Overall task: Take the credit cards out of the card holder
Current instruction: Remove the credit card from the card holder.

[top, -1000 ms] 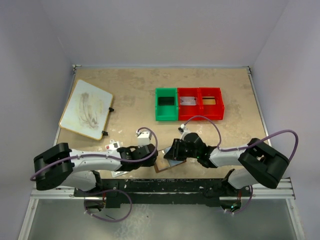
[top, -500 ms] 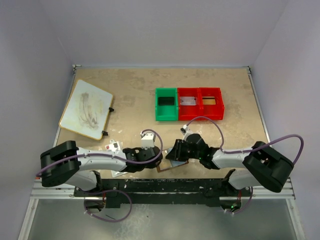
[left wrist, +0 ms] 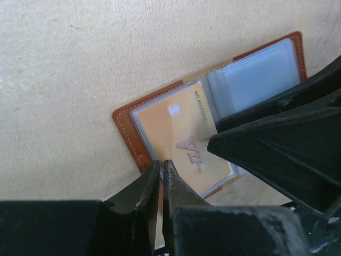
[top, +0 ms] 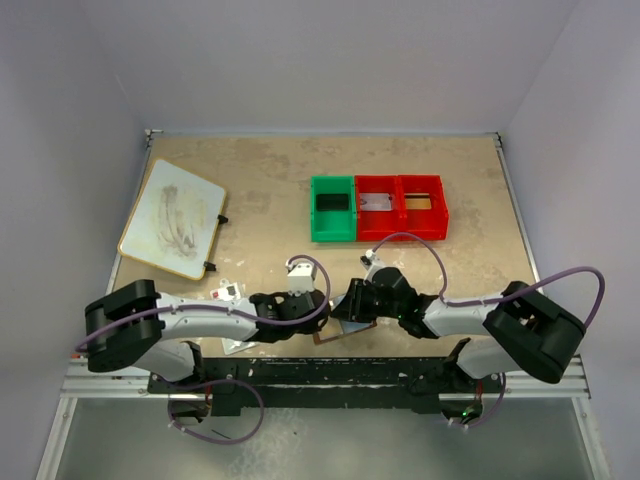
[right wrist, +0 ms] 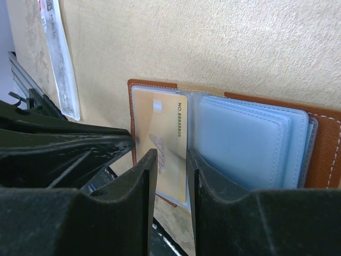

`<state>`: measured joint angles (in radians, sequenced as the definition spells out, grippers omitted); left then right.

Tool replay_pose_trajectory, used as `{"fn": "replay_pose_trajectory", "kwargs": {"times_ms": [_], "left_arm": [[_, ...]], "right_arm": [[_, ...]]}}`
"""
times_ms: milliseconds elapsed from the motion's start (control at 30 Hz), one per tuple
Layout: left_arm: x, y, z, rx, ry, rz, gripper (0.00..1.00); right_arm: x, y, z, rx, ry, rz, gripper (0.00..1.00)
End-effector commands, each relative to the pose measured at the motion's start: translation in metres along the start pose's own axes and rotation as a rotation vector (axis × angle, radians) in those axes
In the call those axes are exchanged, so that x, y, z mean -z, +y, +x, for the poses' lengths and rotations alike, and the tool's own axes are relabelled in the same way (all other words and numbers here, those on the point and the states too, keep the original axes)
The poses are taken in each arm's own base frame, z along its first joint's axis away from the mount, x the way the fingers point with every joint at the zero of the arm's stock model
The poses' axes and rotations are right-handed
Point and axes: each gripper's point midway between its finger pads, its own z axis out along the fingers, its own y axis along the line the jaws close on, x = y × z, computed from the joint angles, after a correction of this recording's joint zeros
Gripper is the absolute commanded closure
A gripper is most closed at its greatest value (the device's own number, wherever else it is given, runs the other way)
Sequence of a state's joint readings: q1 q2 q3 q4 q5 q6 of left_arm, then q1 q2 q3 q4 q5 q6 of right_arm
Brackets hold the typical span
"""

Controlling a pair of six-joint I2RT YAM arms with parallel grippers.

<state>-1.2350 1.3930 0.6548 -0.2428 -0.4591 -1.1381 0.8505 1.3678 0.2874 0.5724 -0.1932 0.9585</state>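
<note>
Brown leather card holder [left wrist: 123, 118] lies spread open near the bench's [left wrist: 64, 80] front edge, between the arms. The right gripper [right wrist: 171, 154], jaws a narrow gap apart, straddles the golden card's edge, seemingly to grip it. The left gripper [left wrist: 161, 166], jaws almost together, sits at the corner beside the golden card [left wrist: 181, 128], which is sleeved in clear plastic. A flat grey piece [top: 377, 202] lies in the middle red bin [top: 378, 228].

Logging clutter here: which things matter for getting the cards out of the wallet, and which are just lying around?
Job: wallet, tan card, left claw, right claw.
Lying about: board, packet, green bin, grey card in red bin.
</note>
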Motion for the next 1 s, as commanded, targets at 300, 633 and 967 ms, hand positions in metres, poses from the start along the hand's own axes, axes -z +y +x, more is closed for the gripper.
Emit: {"fn": "replay_pose_trajectory", "kwargs": {"times_ms": [300,633,967], "left_arm": [[-0.014,0.013,0.021,0.003,0.034,-0.044,1.0],[-0.011,0.025,0.032,-0.005,0.05,-0.059,1.0],[-0.01,0.03,0.04,-0.011,0.059,-0.065,1.0]], "right_arm": [[0.003,-0.013,0.009,-0.002,0.023,0.043,0.67],[0.007,-0.015,0.017,-0.061,0.021,0.018,0.68],[-0.001,0.007,0.009,-0.064,0.013,-0.08,0.79]]}}
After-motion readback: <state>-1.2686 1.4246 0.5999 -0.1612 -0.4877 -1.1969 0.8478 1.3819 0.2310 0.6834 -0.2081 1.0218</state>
